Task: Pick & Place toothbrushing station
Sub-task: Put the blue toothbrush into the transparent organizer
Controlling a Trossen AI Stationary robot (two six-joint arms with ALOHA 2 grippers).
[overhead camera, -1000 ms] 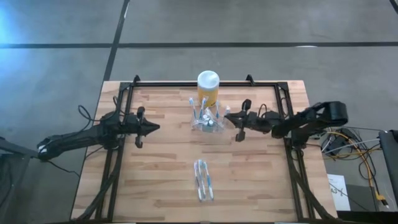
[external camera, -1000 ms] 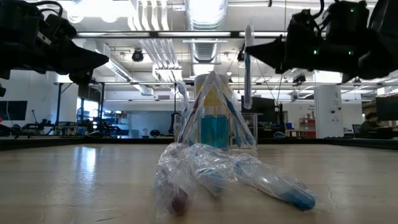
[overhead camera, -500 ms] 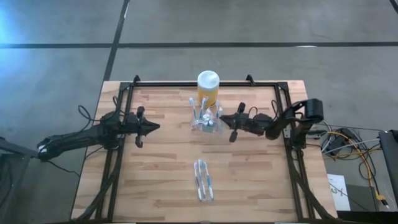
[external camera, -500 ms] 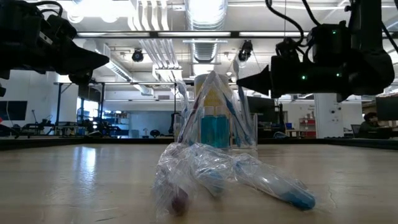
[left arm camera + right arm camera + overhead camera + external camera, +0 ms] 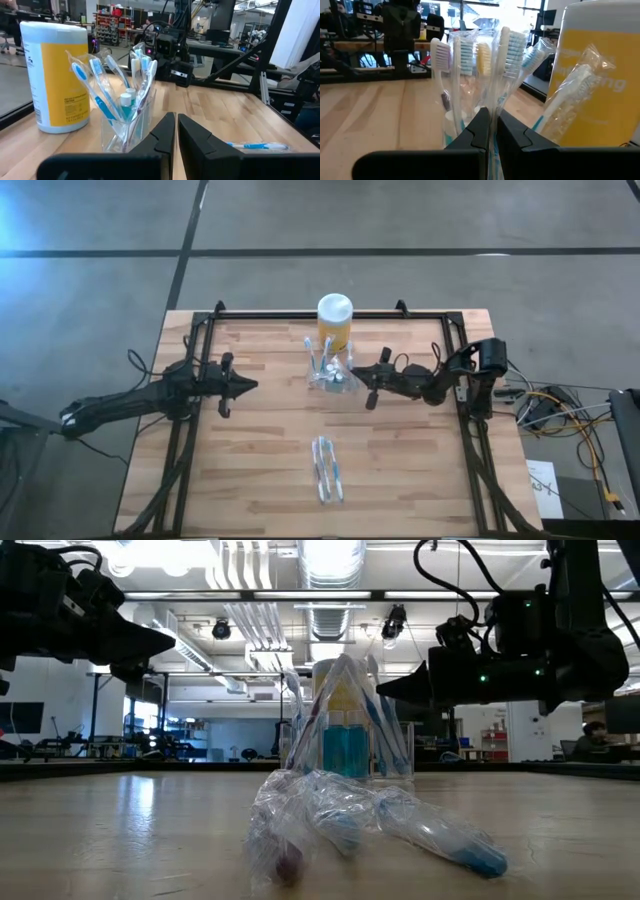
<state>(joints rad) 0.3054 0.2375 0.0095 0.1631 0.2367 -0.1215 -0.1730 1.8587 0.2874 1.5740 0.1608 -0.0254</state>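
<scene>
The toothbrushing station (image 5: 333, 376) sits mid-table toward the far edge, a clear holder packed with wrapped toothbrushes (image 5: 470, 70) standing upright and splayed. Just behind it stands a yellow jar with a white lid (image 5: 335, 319) — close, nearly touching in the left wrist view.

The right gripper (image 5: 352, 370) is right at the holder's side, its tip against the bristling brushes, fingers pinched around a wrapped toothbrush. From its own wrist camera the closed fingers (image 5: 481, 127) point straight into the cluster of brush heads.

The left gripper (image 5: 252, 385) hangs above the table on the other side, near but apart from the holder, fingers clenched too and empty — only a thin slit shows between them in the left wrist view.

Nearer the front edge, a small pile of bagged toothbrushes (image 5: 327, 468) lies flat on the wooden table (image 5: 260, 470), well apart from both grippers.
</scene>
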